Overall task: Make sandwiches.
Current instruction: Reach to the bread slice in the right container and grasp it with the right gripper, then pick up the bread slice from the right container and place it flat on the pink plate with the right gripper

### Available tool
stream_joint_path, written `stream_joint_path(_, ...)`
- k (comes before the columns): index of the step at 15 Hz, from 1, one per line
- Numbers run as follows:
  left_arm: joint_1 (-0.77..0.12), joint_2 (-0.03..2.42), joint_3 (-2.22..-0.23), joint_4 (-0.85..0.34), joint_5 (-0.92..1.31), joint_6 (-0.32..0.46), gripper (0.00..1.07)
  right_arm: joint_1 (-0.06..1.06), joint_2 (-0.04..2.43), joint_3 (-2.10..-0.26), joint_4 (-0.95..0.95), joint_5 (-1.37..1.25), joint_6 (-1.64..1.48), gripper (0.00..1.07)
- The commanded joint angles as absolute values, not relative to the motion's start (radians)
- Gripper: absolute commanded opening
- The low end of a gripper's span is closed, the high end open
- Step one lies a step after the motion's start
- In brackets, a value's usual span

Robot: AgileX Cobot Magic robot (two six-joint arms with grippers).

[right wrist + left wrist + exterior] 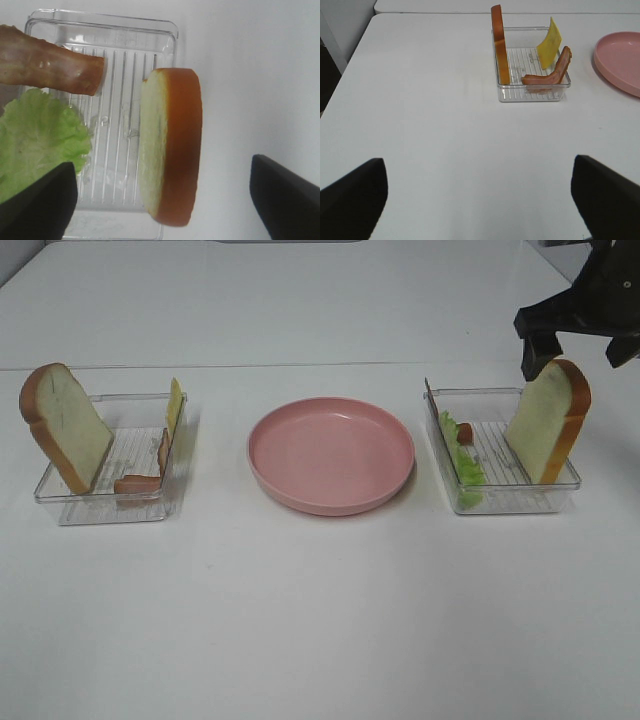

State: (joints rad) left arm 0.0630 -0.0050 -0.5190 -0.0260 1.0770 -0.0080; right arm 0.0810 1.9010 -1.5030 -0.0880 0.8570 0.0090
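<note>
Sandwiches are not yet stacked: the parts stand in clear trays [505, 502] at 3 and 9 o'clock of the pink plate [330, 450]. The right bread slice [548, 420] is judged light, spongy and easily dented, so it is best pinched across its flat faces below the crust. The right end effector [573, 348] is held wide open, apparently just above it. The left end effector [480, 200] is open over the worktop [320, 620].

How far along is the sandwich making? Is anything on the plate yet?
Nothing looks done: the pink plate is bare. The left bread slice, cheese and bacon sit in the left tray; the right bread slice and lettuce in the right tray. In hand: the right claw hangs open above the right bread slice; the left claw is open and empty. All stacking is left.
</note>
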Motion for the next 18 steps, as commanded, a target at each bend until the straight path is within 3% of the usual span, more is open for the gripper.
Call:
stream_joint_path(1, 0.063, -0.021, -0.518, -0.033, 1.073, -0.006, 0.91, 0.074, 1.952, -1.536, -0.111, 0.862, 0.000, 0.90)
stream_joint_path(6, 0.063, -0.021, -0.518, -0.033, 1.073, -0.006, 0.91, 0.074, 2.049, -1.540, -0.115, 0.847, 0.000, 0.86)
stream_joint_path(8, 0.063, -0.021, -0.518, -0.033, 1.073, -0.006, 0.91, 0.074, 2.057, -1.540, -0.115, 0.838, 0.000, 0.63)
stream_joint_path(9, 0.063, -0.021, -0.518, -0.033, 1.073, -0.006, 0.91, 0.074, 2.057, -1.540, -0.115, 0.838, 0.000, 0.57)
stream_joint_path(10, 0.063, -0.021, -0.518, -0.033, 1.073, -0.006, 0.91, 0.074, 2.057, -1.540, -0.115, 0.837, 0.000, 0.39)
stream_joint_path(11, 0.063, -0.021, -0.518, -0.033, 1.073, -0.006, 0.91, 0.075, 2.055, -1.540, -0.112, 0.838, 0.000, 0.09)
stream_joint_path(12, 0.063, -0.021, -0.518, -0.033, 1.073, -0.006, 0.91, 0.075, 2.053, -1.540, -0.105, 0.844, 0.000, 0.00)
stream_joint_path(18, 0.063, -0.021, -0.518, -0.033, 1.073, -0.006, 0.91, 0.078, 1.965, -1.540, -0.092, 0.892, 0.000, 0.00)
